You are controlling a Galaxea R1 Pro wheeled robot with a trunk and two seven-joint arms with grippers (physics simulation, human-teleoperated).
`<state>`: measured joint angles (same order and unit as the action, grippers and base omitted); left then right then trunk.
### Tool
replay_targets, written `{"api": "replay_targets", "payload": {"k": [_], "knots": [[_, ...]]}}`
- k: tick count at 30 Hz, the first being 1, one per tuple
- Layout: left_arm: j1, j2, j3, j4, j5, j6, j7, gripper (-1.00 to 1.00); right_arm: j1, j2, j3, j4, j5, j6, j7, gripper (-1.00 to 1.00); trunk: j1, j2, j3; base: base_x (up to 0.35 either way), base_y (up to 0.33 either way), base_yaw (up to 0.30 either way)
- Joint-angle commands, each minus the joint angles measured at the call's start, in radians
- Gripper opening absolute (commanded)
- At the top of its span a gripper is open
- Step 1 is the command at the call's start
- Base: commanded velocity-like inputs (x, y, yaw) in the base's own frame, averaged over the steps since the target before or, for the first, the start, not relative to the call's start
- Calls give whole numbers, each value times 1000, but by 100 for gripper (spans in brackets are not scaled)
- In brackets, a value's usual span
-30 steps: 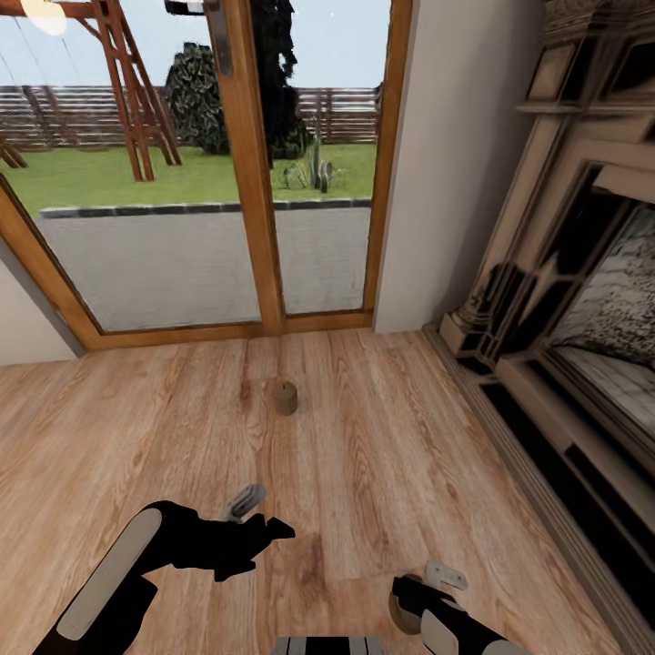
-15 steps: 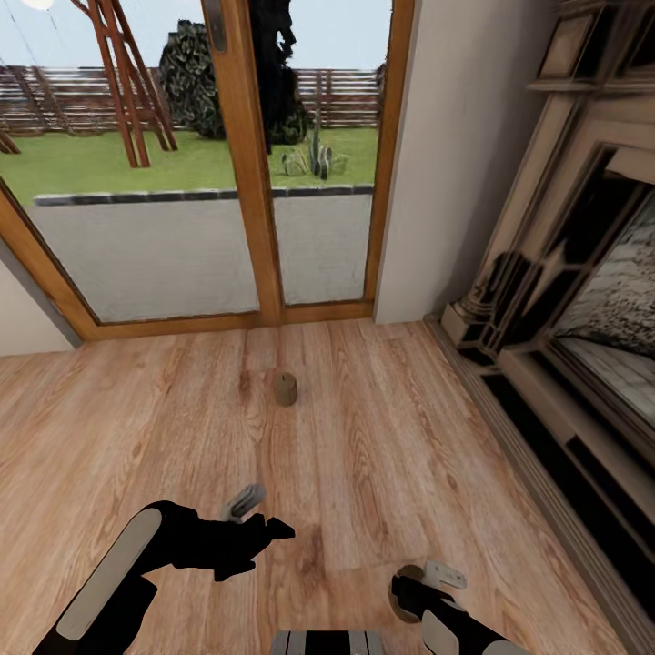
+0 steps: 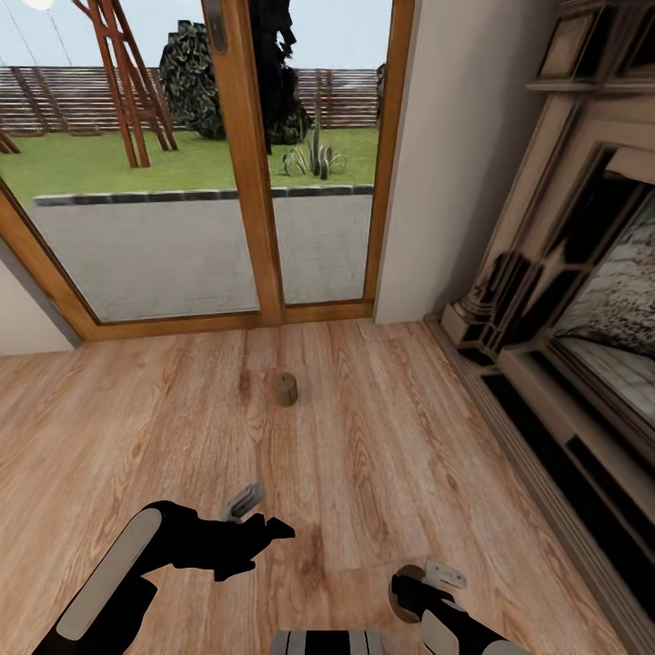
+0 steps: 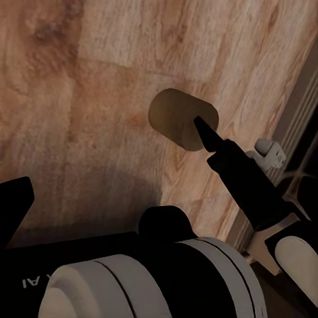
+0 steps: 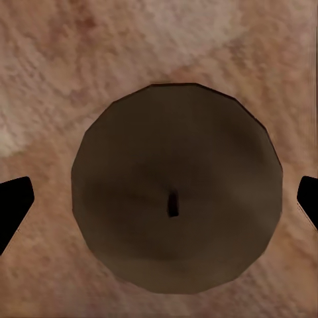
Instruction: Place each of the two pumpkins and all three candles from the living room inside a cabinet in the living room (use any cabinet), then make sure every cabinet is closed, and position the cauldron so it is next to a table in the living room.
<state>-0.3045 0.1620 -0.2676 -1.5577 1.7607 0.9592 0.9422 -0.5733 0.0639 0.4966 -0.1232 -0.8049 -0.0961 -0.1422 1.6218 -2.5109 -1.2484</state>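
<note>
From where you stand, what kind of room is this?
Probably a living room: a wood plank floor, a large ornate fireplace on the right, and a glazed patio door to a garden. A candle lies on the floor.

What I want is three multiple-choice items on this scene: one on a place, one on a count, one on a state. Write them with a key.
1. Where does the far candle stand?
A. On the fireplace ledge
B. On the floor before the glass door
C. In a drawer

2. How many candles appear in the head view?
A. One
B. Two
C. Three

3. What is the right gripper's state?
A. Shut on a candle
B. Shut, empty
C. Open, a tip on either side of a candle

Key:
1. B: the far candle stands on the floor, short of the glass door.
2. B: that one and the near candle.
3. C: the right gripper has its tips apart, clear of the candle.
</note>
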Motion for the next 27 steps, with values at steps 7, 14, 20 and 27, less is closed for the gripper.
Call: {"api": "replay_targets", "payload": {"k": [7, 14, 20, 27], "knots": [[-1, 1, -1, -1, 10, 0, 10, 100, 0, 1, 8, 9, -13, -31, -10, 100, 2, -1, -16, 0, 0, 0], [-1, 1, -1, -1, 10, 0, 10, 100, 0, 1, 8, 20, -13, -33, -11, 100, 2, -1, -16, 0, 0, 0], [-1, 1, -1, -1, 10, 0, 10, 100, 0, 1, 8, 20, -13, -33, -11, 100, 4, -2, -36, 0, 0, 0], [-1, 1, -1, 1, 10, 0, 10, 100, 0, 1, 8, 20, -13, -33, -11, 100, 4, -2, -36, 0, 0, 0]]}}
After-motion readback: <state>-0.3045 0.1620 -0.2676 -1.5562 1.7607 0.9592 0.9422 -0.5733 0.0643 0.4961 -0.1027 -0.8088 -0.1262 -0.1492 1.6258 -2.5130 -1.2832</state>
